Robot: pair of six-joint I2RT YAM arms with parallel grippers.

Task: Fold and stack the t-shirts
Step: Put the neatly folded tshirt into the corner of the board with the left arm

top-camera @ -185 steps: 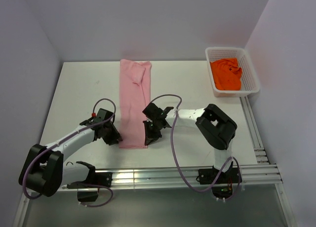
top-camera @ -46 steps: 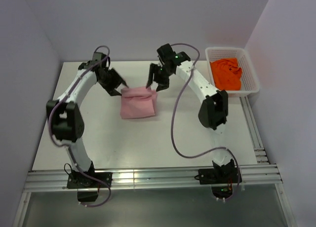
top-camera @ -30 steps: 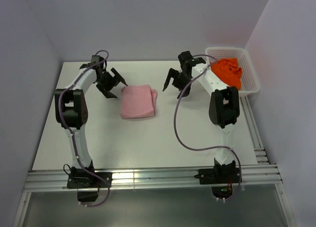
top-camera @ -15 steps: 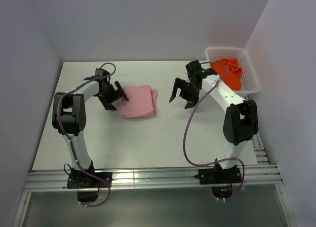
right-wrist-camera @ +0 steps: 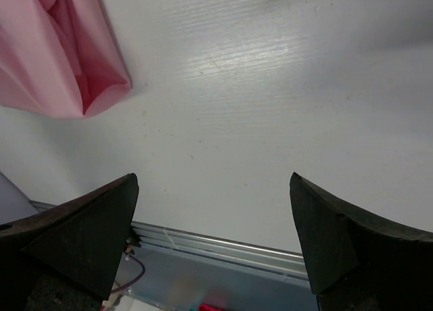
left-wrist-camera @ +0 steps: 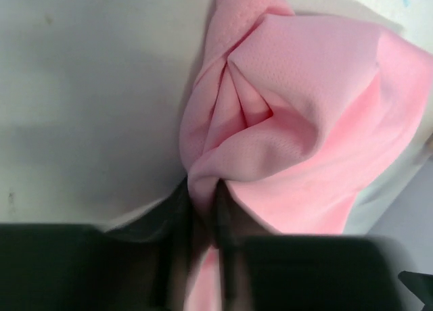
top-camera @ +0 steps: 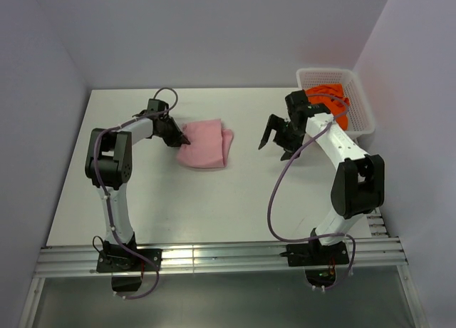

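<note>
Six seconds back we had the pink shirt (top-camera: 206,144) laid out as a long strip. Since then we've folded it down to a compact square. In the last half second our left gripper (top-camera: 182,138) went from wide open just beside the shirt's left edge to pinched on that edge, with cloth bunched between the fingers (left-wrist-camera: 174,216). The shirt now sits skewed on the table (top-camera: 214,200), nudged slightly right. Our right gripper (top-camera: 275,148) has backed off the shirt's right side, swung toward the basket (top-camera: 335,72) and now sits well apart from the cloth.
</note>
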